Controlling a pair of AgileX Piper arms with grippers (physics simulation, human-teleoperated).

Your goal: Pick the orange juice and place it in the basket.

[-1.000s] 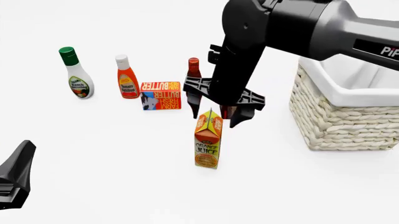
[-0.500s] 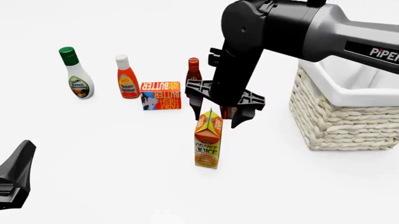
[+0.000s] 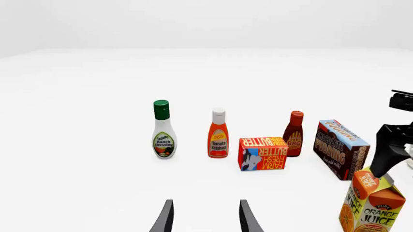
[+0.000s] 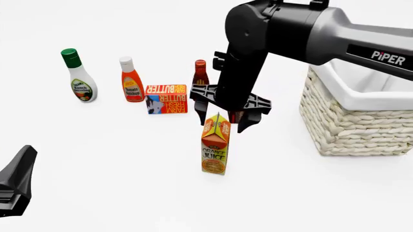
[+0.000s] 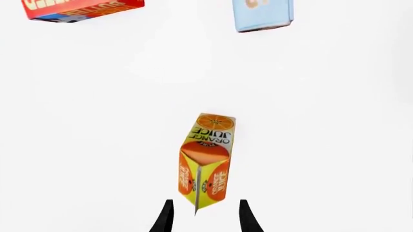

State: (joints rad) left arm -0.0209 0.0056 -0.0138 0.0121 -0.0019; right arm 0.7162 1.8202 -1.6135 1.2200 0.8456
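We held the right gripper [image 4: 223,120] spread wide directly above the upright orange juice [image 4: 215,144], apparently centred on its gable, to straddle it; contact seemingly none.

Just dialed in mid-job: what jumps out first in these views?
The big black right arm dominates the front view, its open hand poised just over the gable top of the upright orange juice at mid-table. To the right stands the large wicker basket, and a row of bottles and boxes lines the far left. The left hand waits low, open, away from everything.
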